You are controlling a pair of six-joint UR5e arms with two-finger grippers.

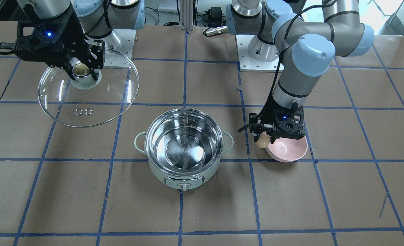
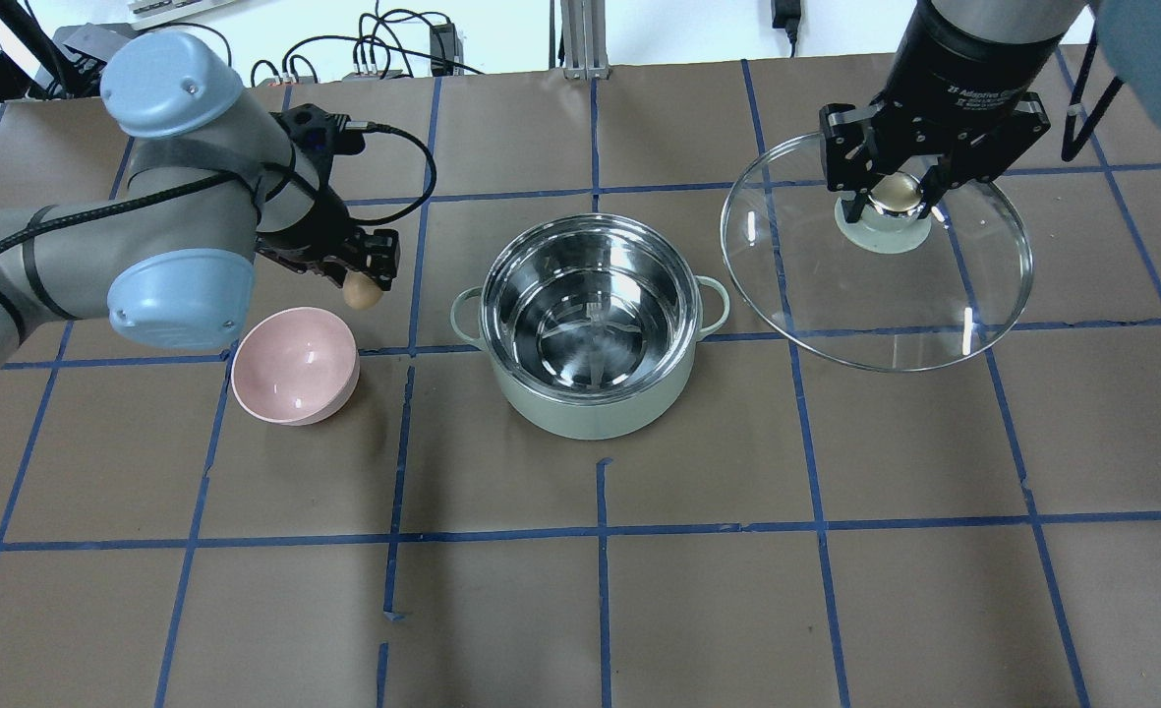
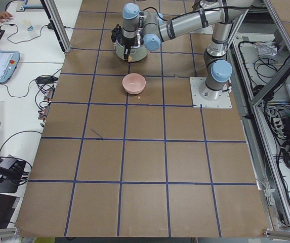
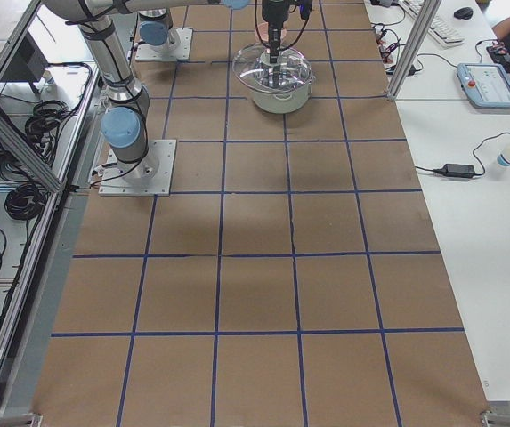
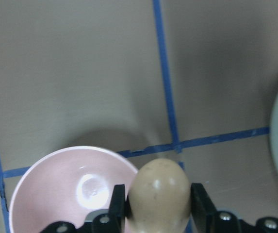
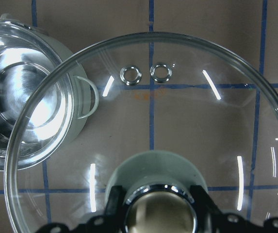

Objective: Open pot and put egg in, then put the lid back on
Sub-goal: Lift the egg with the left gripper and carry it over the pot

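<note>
We are seeing the right end effector (image 2: 897, 194) clamping the lid (image 2: 875, 290) clear of the open pot (image 2: 595, 415), the left end effector (image 2: 364, 287) gripping the egg (image 5: 159, 194); insertion and re-lidding are pending.

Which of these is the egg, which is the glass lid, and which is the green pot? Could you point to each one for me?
egg (image 5: 159, 194): left wrist view, on the middle of its tan shell.
lid (image 2: 877, 265): overhead view, on the clear glass just below its pale green centre.
pot (image 2: 590, 418): overhead view, on its mint-green outer wall.
</note>
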